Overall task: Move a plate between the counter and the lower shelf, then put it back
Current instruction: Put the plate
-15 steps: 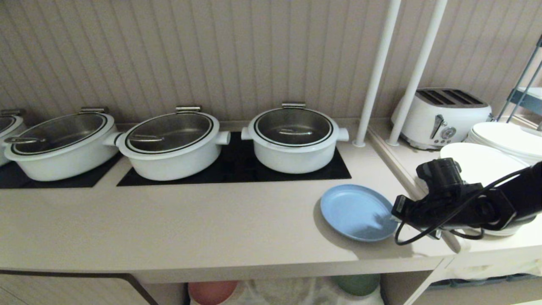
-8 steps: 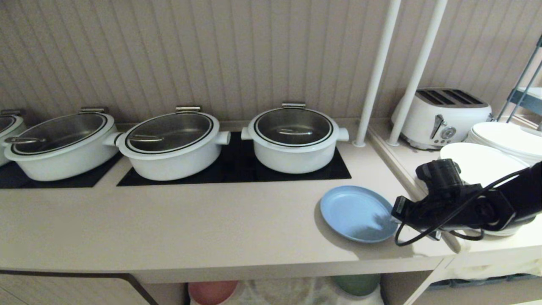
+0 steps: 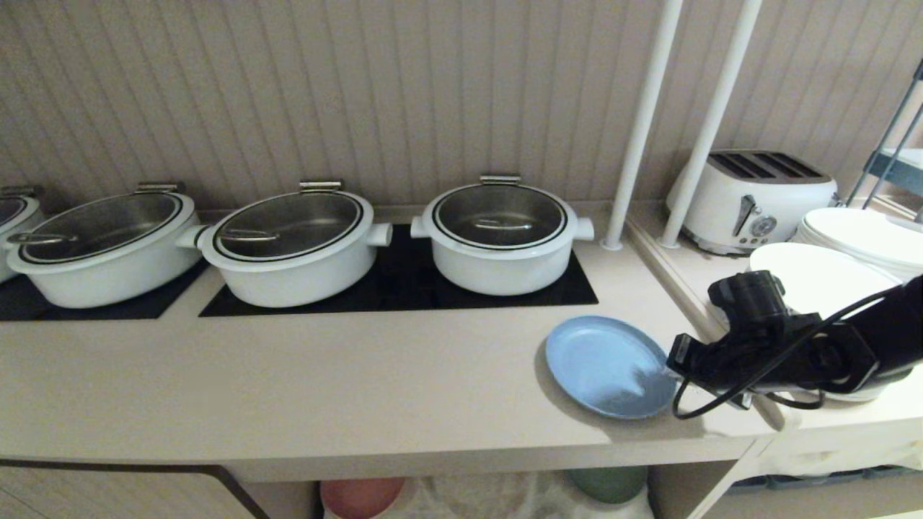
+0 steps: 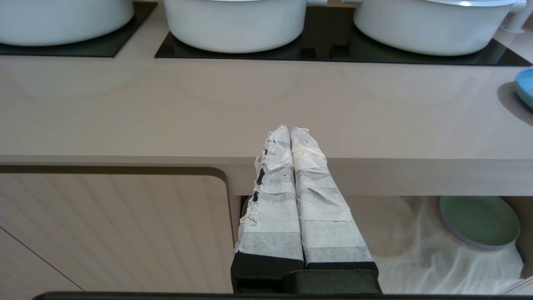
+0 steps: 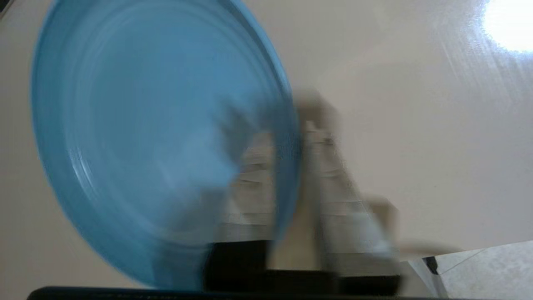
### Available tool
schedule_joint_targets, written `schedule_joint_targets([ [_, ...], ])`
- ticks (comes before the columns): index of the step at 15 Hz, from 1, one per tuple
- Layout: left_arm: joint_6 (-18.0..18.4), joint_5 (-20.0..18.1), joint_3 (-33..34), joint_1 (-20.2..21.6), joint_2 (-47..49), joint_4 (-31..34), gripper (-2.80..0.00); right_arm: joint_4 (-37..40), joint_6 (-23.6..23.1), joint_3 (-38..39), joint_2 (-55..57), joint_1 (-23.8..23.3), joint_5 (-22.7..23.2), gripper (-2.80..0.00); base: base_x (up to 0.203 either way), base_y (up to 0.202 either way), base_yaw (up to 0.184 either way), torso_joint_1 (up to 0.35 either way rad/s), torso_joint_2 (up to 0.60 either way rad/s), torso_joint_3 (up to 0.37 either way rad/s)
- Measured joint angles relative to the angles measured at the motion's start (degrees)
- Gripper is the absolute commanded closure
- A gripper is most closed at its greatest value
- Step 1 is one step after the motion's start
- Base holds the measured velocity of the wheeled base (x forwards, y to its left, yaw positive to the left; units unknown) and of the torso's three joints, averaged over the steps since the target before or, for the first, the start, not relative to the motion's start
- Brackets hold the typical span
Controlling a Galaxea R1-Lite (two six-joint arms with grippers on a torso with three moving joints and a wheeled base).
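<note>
Now the plate lies flat on the worktop near its front right edge. The right gripper straddles its rim, jaws slightly spread. The left gripper hangs before the worktop's front edge, jaws pressed together.

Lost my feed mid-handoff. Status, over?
Right gripper astride the plate's near rim, fingers parted. Left gripper shut, parked in front of the counter edge. Plate lies on the counter. Nothing in the way.

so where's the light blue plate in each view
head view: round light blue plate lies right of centre on the beige counter.
left wrist view: only a sliver at the right edge.
right wrist view: fills the left half.
shared landmark: the counter.
</note>
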Motion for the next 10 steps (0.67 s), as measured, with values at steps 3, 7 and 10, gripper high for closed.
schedule_joint_targets([
  [3, 0.0, 0.02, 0.0, 0.0, 0.0, 0.0, 0.0, -0.2, -0.23, 0.0, 0.03, 0.02, -0.06, -2.8, 0.0, 0.0, 0.0, 0.0, 0.0, 0.0],
  [7, 0.02, 0.0, 0.0, 0.0, 0.0, 0.0, 0.0, -0.23, -0.36, -0.02, -0.11, 0.02, -0.22, -2.8, 0.0, 0.0, 0.0, 0.0, 0.0, 0.0],
  [10, 0.0, 0.0, 0.0, 0.0, 0.0, 0.0, 0.0, -0.23, -0.95, -0.02, -0.94, 0.0, -0.3, -2.8, 0.0, 0.0, 0.0, 0.0, 0.0, 0.0],
])
